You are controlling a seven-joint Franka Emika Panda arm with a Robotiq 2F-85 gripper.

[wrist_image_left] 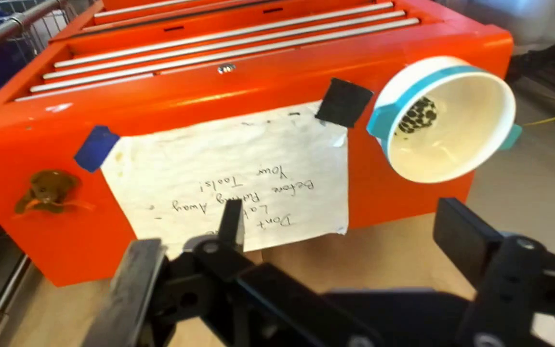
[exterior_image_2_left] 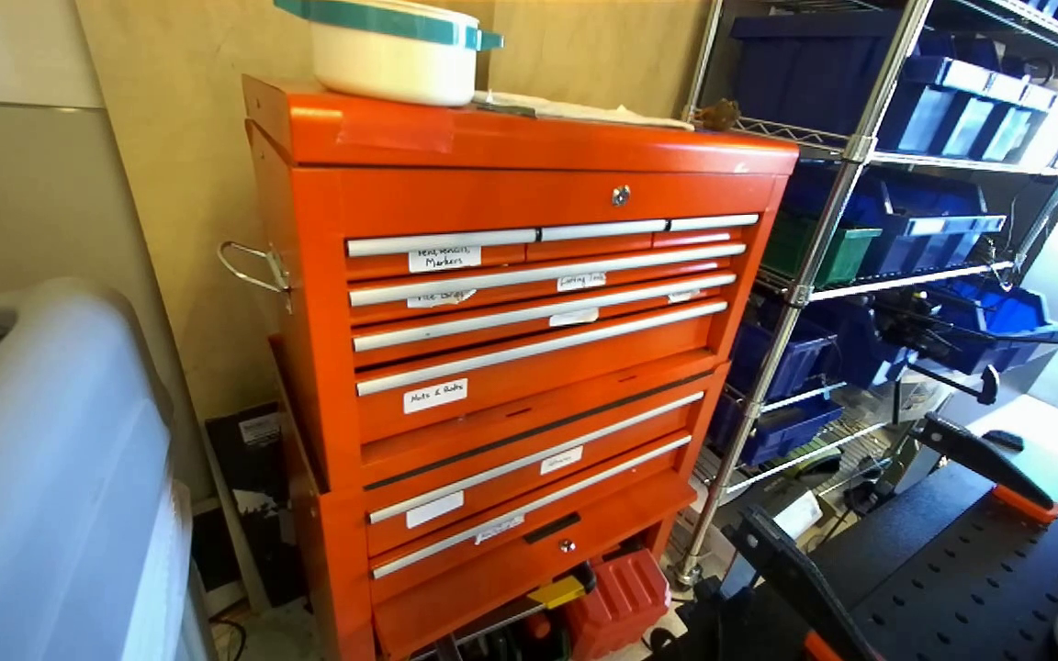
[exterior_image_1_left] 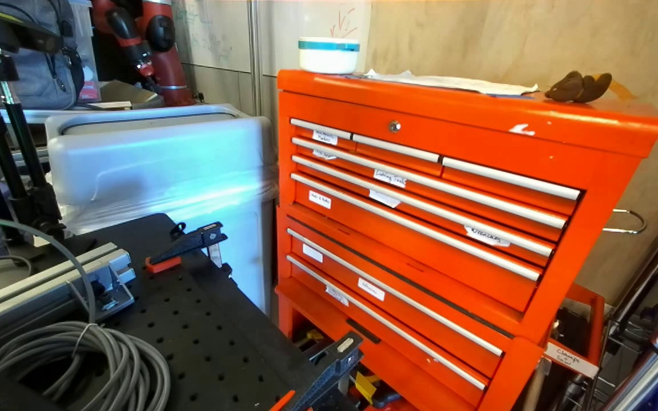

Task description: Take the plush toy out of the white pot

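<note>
Possibly finished — we hold off a firm verdict. A small brown teddy bear [wrist_image_left: 48, 188] rests on the right end of the red tool chest [exterior_image_1_left: 409, 240], as both exterior views have it, well apart from the white pot [wrist_image_left: 470, 125] at the left end; a handwritten sheet [wrist_image_left: 229, 168] lies between. If the bear is the toy meant, the removal looks done and only backing clear is left. One reservation: a black-spotted patch [wrist_image_left: 417, 115] shows inside the pot, and we cannot tell whether it is another toy or a mere pattern. If a toy, the whole pick remains. Gripper [wrist_image_left: 342, 217] spread wide, holding nothing.
</note>
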